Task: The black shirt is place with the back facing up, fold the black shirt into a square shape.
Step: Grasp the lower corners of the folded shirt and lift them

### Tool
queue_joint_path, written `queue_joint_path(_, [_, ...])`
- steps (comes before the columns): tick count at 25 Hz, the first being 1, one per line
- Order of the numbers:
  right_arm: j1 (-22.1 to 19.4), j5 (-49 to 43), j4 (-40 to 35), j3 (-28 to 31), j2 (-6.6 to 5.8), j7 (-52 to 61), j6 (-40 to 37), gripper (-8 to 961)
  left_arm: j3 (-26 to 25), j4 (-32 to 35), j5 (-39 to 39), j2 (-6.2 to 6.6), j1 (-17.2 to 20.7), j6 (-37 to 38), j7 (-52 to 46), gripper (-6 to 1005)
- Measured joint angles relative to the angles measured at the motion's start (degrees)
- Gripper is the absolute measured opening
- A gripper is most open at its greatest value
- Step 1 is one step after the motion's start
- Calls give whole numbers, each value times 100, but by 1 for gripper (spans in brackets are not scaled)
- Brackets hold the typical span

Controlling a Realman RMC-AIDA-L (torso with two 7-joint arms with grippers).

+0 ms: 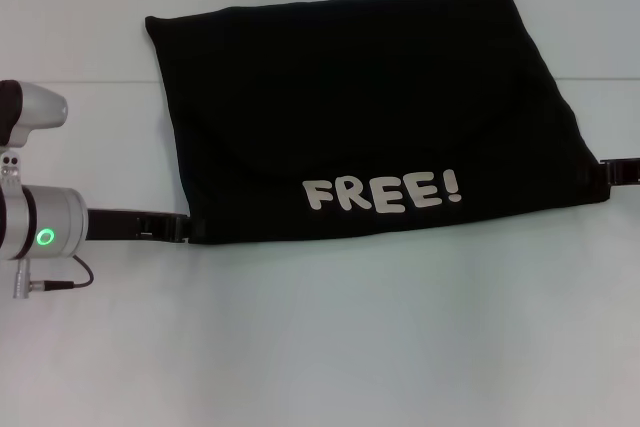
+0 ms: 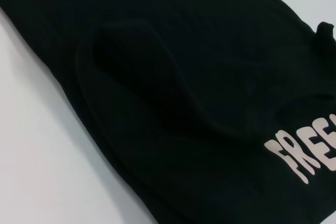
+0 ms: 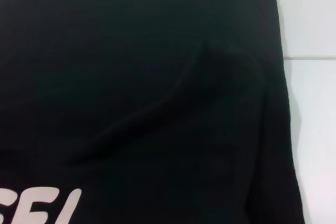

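White tabletop under head view: black shirt lies centre-far, already a rough rectangle, "FREE!" lettering up; folding looks nearly done. Left gripper and right gripper sit at its near corners, grip can't be told. Wrist views: soft creases, edges uneven.

I see a pale table carrying one thing, the shirt, lying flat and folded into a rough rectangle, "FREE!" lettering facing up along its near edge, between my left gripper and right gripper.
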Motion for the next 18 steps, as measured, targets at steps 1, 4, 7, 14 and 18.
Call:
queue_joint_path(1, [0, 0, 0, 0, 0, 0, 13, 319, -2, 0, 0, 1, 0, -1, 0, 16])
queue_joint_path(4, [0, 3, -24, 0, 0, -1, 35, 243, -2, -4, 0, 1, -8, -3, 2, 16])
queue_joint_path(7, [5, 0, 3, -5, -1, -31, 39, 261, 1, -21, 0, 1, -24, -3, 1, 16])
queue_joint_path(14, [27, -30, 216, -150, 1, -46, 305, 303, 3, -40, 0, 1, -26, -16, 2, 15])
queue_joint_path(18, [57, -26, 278, -159, 30, -63, 329, 456, -1, -43, 0, 7, -26, 0, 1, 15])
